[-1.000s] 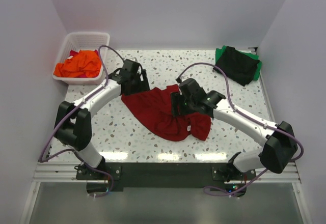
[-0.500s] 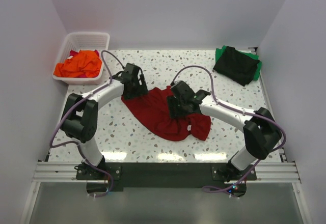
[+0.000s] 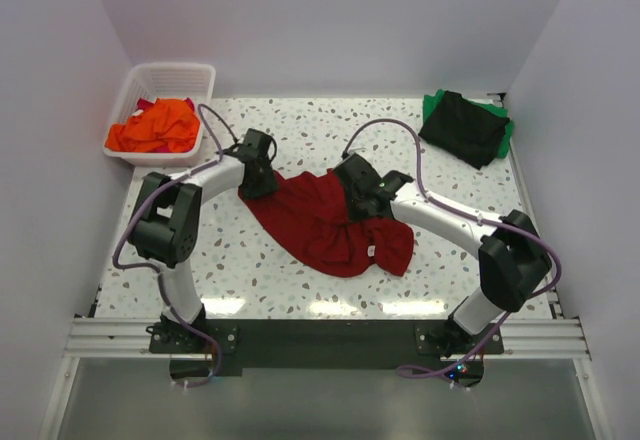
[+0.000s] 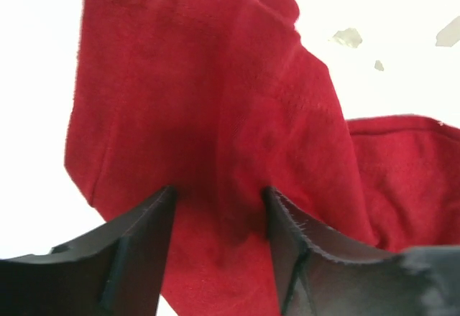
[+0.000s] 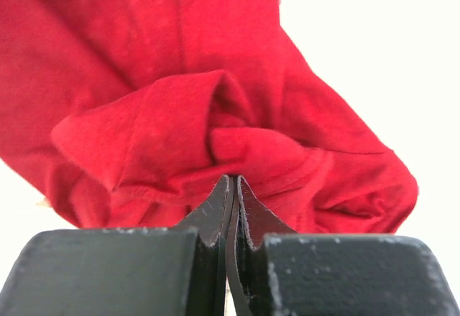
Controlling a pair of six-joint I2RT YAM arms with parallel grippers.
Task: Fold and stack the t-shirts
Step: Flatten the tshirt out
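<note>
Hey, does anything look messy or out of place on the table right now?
The dark red t-shirt lies crumpled and skewed in the middle of the table, its edges bunched rather than flat. Orange shirts are heaped loosely in the white basket. Nothing looks damaged or spilled.

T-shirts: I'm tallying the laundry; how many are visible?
4: dark red shirt at centre, orange shirt in the basket, black shirt on green shirt, far right. More may hide underneath.

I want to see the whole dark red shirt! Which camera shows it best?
The top camera: the dark red shirt shows nearly whole, crumpled on the table between both arms. The left wrist camera shows only a large close-up stretch between the left gripper's parted fingers; the right wrist camera only a bunched fold at the shut right gripper.
</note>
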